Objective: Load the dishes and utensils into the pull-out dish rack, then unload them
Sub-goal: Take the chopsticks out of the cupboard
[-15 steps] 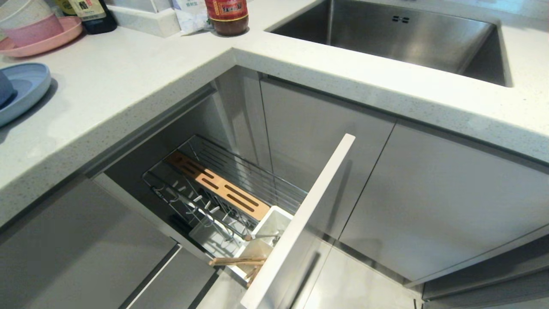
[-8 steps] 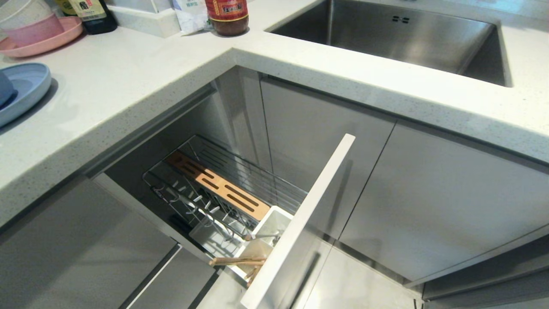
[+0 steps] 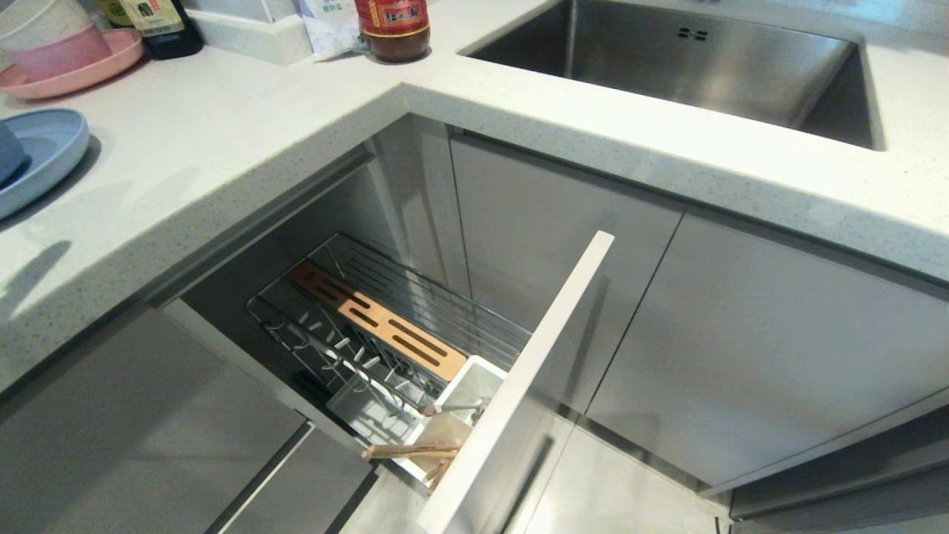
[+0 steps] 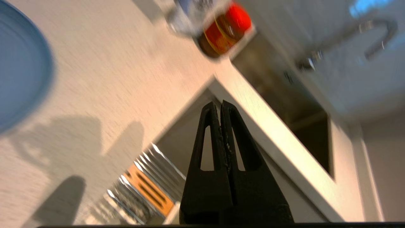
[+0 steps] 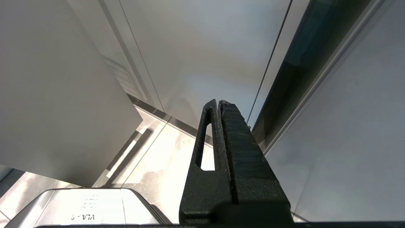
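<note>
On the white counter (image 3: 245,111) beside the pulled-out rack (image 3: 385,334), the clenched, empty left gripper (image 4: 221,106) must reopen before taking the plate (image 3: 44,152).

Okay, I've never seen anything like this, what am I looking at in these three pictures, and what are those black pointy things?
It's a two-armed kitchen robot. One picture comes from its head, looking down at a counter, a sink and a pulled-out dish rack. The other two come from cameras on its wrists. The black points are grippers. The left gripper is shut, holding nothing, above the counter. The right gripper is shut too, low by the cabinet doors. Chopsticks and a spoon are at the rack's white cup. A blue plate waits on the counter.
</note>
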You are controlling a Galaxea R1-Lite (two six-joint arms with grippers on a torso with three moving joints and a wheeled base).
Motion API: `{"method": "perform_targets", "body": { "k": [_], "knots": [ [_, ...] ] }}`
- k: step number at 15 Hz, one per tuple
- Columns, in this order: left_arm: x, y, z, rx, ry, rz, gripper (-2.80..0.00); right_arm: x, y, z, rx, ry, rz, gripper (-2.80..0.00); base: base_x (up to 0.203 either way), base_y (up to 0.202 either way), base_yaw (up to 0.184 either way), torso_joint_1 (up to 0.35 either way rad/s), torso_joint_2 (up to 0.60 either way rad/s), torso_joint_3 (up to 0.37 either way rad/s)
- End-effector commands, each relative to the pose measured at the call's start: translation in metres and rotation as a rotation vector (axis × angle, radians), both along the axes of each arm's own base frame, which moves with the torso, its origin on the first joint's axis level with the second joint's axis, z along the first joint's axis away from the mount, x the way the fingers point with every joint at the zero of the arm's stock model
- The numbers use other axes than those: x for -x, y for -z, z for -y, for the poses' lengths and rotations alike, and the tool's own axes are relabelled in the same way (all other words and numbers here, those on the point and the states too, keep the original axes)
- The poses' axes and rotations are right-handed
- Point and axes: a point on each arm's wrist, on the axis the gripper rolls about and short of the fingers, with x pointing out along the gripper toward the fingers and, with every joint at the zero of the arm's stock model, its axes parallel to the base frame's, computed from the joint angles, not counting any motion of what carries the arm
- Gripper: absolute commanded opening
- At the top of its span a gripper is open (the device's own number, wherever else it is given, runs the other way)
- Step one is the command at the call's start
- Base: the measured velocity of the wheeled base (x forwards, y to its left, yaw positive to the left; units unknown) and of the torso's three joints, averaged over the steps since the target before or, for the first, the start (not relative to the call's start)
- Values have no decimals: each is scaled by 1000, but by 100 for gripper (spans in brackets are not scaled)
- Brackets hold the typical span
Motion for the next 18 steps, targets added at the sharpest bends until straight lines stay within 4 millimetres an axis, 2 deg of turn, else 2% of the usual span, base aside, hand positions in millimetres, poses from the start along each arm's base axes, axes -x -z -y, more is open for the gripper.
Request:
{"method": "perform_targets", "body": {
  "k": [1, 3, 7, 11, 18],
  "knots": [
    [-18, 9, 11, -14, 118, -105, -280, 0, 0, 0, -1, 0, 1, -280, 0, 0, 0, 0, 0, 0],
    [-36, 19, 22, -41, 189, -201, -280, 0, 0, 0, 0, 0, 1, -280, 0, 0, 0, 0, 0, 0],
    [-63, 49, 61, -180, 383, -413, -280, 0, 0, 0, 0, 0, 3, -280, 0, 0, 0, 0, 0, 0],
    [-97, 83, 87, -349, 379, -602, -280, 0, 0, 0, 0, 0, 1, -280, 0, 0, 0, 0, 0, 0],
    [-117, 128, 113, -628, 458, -933, -280, 0, 1, 0, -1, 0, 0, -280, 0, 0, 0, 0, 0, 0]
  ]
}}
